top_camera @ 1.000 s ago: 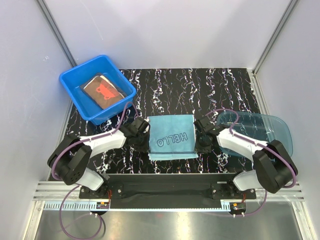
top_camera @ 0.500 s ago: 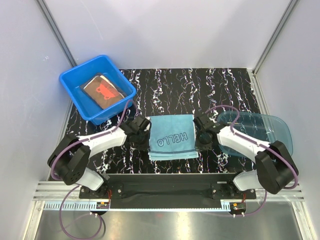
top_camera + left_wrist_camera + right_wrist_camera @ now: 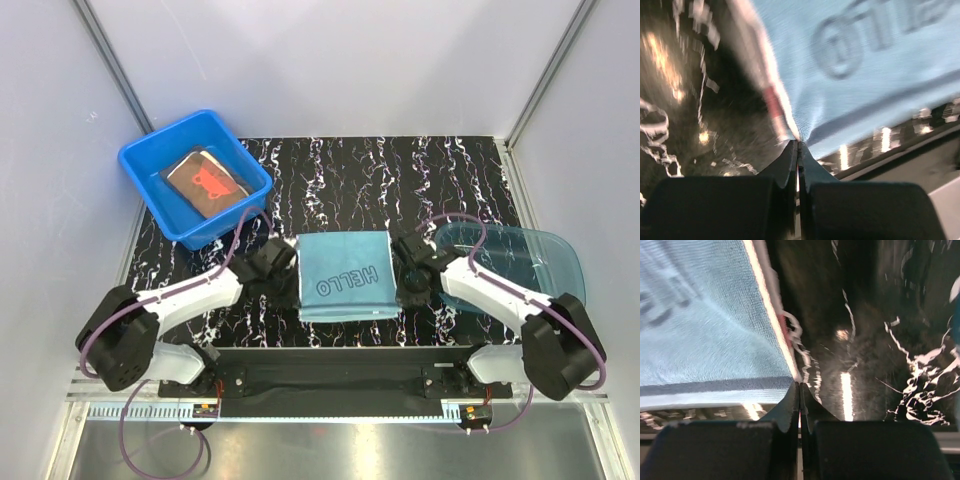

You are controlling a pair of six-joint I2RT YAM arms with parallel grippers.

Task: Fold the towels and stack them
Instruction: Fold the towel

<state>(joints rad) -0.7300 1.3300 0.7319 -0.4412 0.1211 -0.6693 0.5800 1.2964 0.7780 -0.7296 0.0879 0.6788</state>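
Black, white-veined marble tabletop enclosed by plain pale-grey walls, evenly lit.

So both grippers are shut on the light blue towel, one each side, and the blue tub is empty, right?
Not quite: the blue tub isn't empty. The top external view shows a folded brown towel with red print lying in it. The rest holds: the left gripper and right gripper are shut on the light blue towel, one each side.

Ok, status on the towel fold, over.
Left gripper shut on light blue towel, near-left corner. Right gripper shut on near-right corner. Towel's near edge lifted slightly. Nothing blocking.
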